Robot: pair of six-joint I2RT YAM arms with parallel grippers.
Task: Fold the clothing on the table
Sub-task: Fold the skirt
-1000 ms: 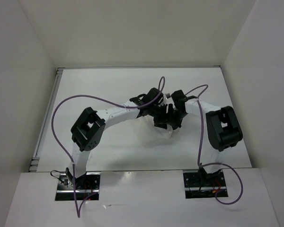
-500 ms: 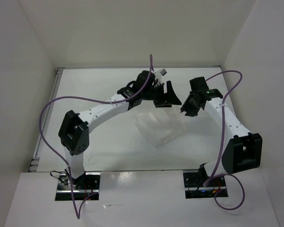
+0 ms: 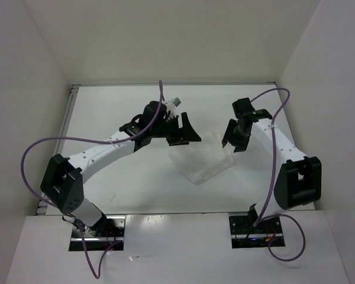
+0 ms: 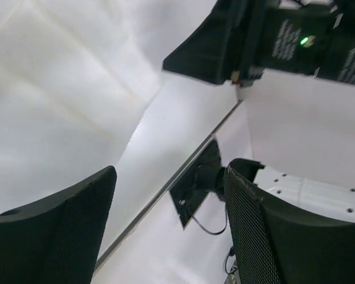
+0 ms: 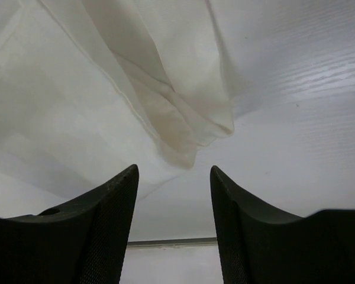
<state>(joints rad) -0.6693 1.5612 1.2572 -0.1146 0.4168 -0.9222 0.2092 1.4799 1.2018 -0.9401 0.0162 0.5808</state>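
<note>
Though thin, pleated clothing [image 3: 201,163] (translucent white)

The clothing [image 3: 202,161] is a thin, slightly see-through white, striped with straight pleats that shade to faint cream, on a plain white desk [image 3: 106,112] rimmed by a silvery metal edge [image 3: 118,84]. The arms are white with black joints, the left hand [image 3: 185,131] and right hand [image 3: 231,137] matte black with finely dotted pads [image 5: 106,248]. Purple cables [image 3: 77,141] loop off them, and a small green light [image 4: 305,41] glows on black housing.
</note>
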